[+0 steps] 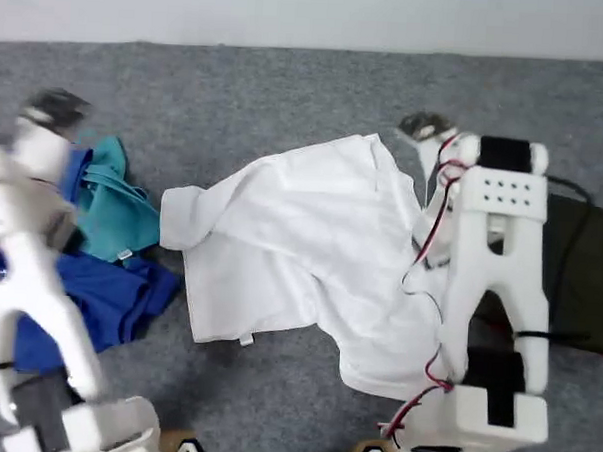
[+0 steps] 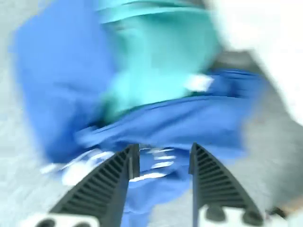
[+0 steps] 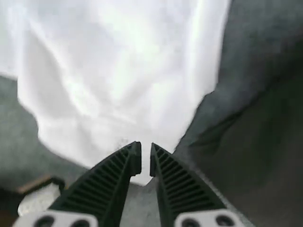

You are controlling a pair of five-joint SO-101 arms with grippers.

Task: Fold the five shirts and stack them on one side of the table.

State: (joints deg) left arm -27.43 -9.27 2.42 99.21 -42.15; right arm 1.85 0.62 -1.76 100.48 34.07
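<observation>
A white shirt [image 1: 301,246] lies spread and rumpled in the middle of the grey table. A teal shirt [image 1: 117,213] and a blue shirt [image 1: 108,298] sit crumpled together at the left. A dark shirt [image 1: 580,268] lies at the right under an arm. My left gripper [image 2: 163,153] is open just above the blue shirt [image 2: 57,80], with the teal shirt [image 2: 161,52] beyond it. In the high view it [image 1: 54,107] hangs at the far left. My right gripper [image 3: 146,158] is shut at the edge of the white shirt [image 3: 118,71], beside the dark shirt [image 3: 255,142]. From above it [image 1: 426,126] is by the shirt's right edge.
The table is covered in grey carpet [image 1: 288,85], bare along the far side and in front of the white shirt. A grey part of the left arm shows at the near left. A corner of the white shirt [image 2: 265,42] reaches toward the blue pile.
</observation>
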